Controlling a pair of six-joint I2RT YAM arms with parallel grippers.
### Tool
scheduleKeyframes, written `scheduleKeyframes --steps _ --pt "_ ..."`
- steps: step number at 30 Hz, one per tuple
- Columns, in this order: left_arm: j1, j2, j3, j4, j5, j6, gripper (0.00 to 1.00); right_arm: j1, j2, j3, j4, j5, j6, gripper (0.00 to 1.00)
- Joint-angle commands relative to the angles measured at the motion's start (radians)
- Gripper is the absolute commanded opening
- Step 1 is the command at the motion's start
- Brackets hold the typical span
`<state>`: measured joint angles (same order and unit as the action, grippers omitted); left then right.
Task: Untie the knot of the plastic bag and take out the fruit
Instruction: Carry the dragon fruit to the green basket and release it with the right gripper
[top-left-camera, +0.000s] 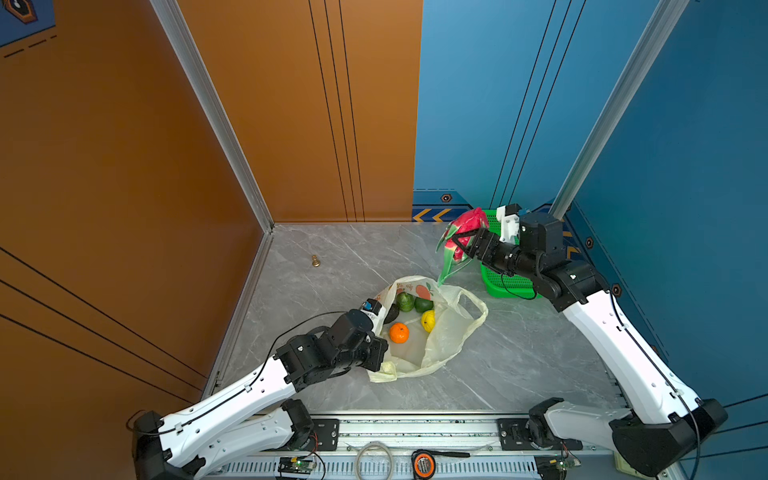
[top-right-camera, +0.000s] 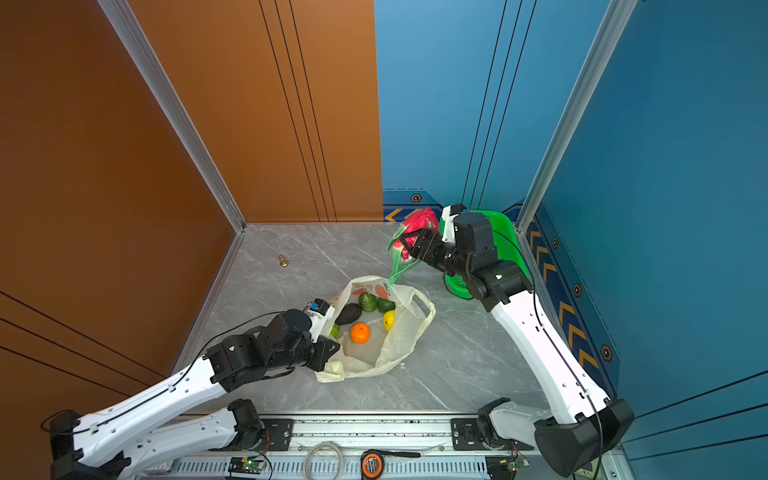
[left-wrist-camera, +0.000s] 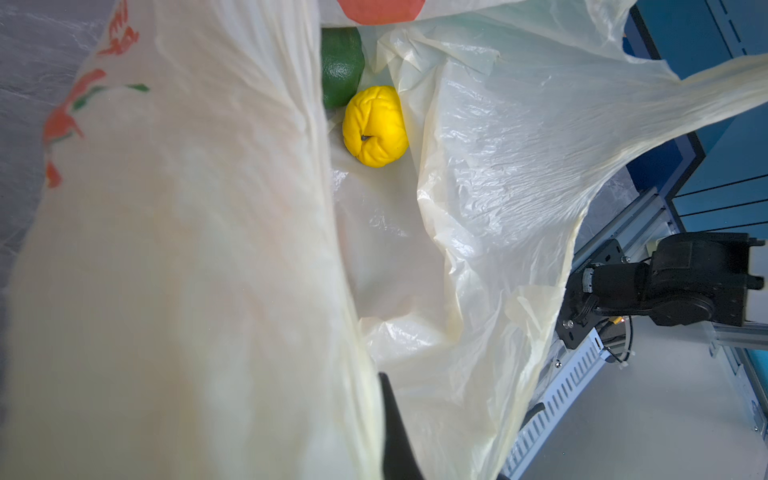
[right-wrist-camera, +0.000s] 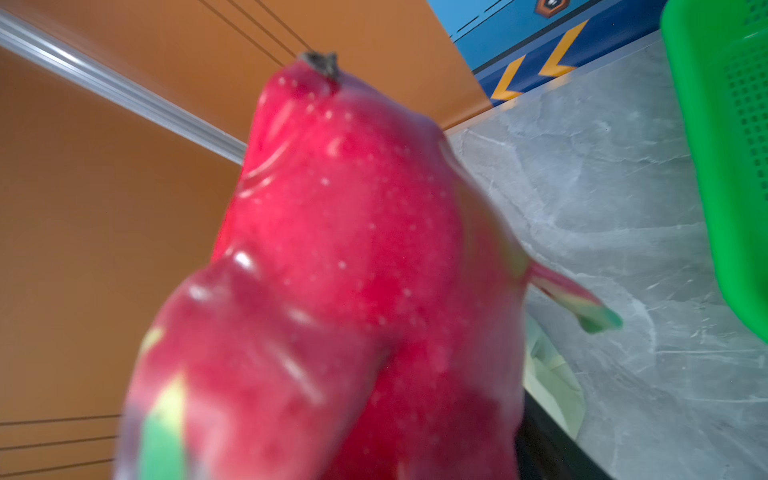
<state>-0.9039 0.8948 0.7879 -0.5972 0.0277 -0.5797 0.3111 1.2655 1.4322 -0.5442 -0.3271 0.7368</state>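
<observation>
At the bag's left rim, left gripper (top-left-camera: 379, 362): fingers pressed together, pinching the film.
Plastic bag (top-left-camera: 449, 332): lying open in the middle; orange (top-left-camera: 399, 333), lemon (top-left-camera: 428, 321), green fruits (top-left-camera: 405, 301) inside.
Right gripper (top-left-camera: 463, 245): fingers spread around the dragon fruit (top-left-camera: 469, 224), held aloft beside the green basket (top-left-camera: 503, 284).

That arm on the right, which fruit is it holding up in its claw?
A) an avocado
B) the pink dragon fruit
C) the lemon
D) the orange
B: in both top views the right gripper is clamped on the dragon fruit, held up off the table, while the orange and lemon lie in the bag.
</observation>
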Motion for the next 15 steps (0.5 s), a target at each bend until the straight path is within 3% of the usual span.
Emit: scheduleKeyframes --steps 1,8,15 --pt "0.005 -0.01 0.033 -0.003 0.005 0.011 0.0 -0.129 0.032 0.058 0.026 -0.116 -0.082 0.11" --pt "0.004 -0.008 0.036 -0.008 0.009 0.004 0.0 -0.36 0.179 0.14 -0.022 -0.138 -0.21 0.11" --pt "0.004 -0.019 0.035 -0.015 0.003 -0.005 0.0 -0.427 0.398 0.312 -0.192 -0.032 -0.393 0.11"
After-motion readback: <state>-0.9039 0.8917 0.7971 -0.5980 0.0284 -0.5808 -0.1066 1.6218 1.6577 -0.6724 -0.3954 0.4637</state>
